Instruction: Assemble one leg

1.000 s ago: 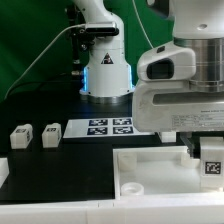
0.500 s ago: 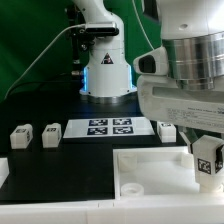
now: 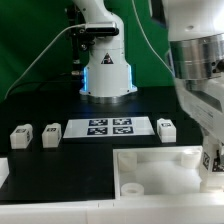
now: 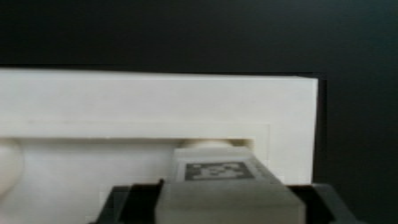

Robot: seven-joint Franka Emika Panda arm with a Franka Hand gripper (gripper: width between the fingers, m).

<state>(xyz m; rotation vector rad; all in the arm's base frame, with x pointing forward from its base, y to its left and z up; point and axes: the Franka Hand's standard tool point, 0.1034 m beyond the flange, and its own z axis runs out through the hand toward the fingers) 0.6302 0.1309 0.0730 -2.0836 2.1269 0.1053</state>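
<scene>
My gripper (image 3: pixel 213 163) is at the exterior view's right edge, low over the right side of the large white tray-like piece (image 3: pixel 150 168). It is shut on a leg (image 4: pixel 219 178), a small white block with a tag on its face, held between the dark fingers (image 4: pixel 128 206). In the wrist view the gripper (image 4: pixel 219 202) holds the leg just over the tray-like piece (image 4: pixel 160 105), near its inner rim. The held leg shows in the exterior view (image 3: pixel 212 158). Three more legs stand on the black table: two at the left (image 3: pixel 20 137) (image 3: pixel 51 134) and one (image 3: pixel 166 127) beside the marker board.
The marker board (image 3: pixel 107 127) lies on the black table in front of the arm's white base (image 3: pixel 105 70). A white piece's corner (image 3: pixel 3 172) shows at the left edge. Green cloth hangs behind.
The arm has moved toward the exterior view's right with the leg in its grip. This uncovered the leg beside the marker board's right end.
</scene>
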